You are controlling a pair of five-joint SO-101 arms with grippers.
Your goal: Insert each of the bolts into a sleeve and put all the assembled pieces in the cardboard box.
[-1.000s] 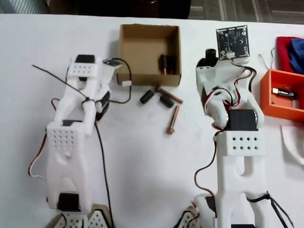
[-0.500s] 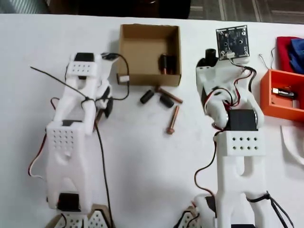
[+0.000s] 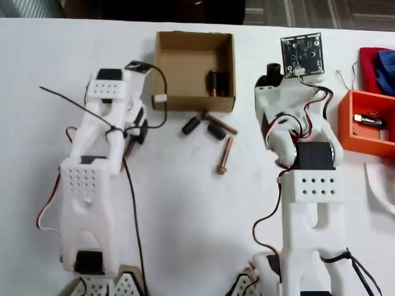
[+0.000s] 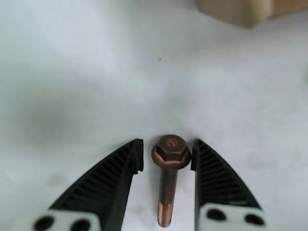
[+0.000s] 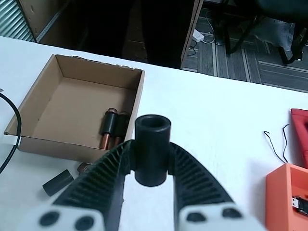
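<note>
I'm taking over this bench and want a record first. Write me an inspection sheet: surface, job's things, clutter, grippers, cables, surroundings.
Surface: white table, no spills seen.
Job's things: cardboard box holds at least one assembled piece. In front of it lie one sleeve, a second sleeve, a far bolt and a near bolt.
Clutter: orange tray with a small part inside; red and blue cloth.
Grippers: left gripper open, jaws astride a third bolt; right gripper shut on a third sleeve.
Cables: black cable loops by the box's corner.
Surroundings: floor and dark furniture beyond the table.
</note>
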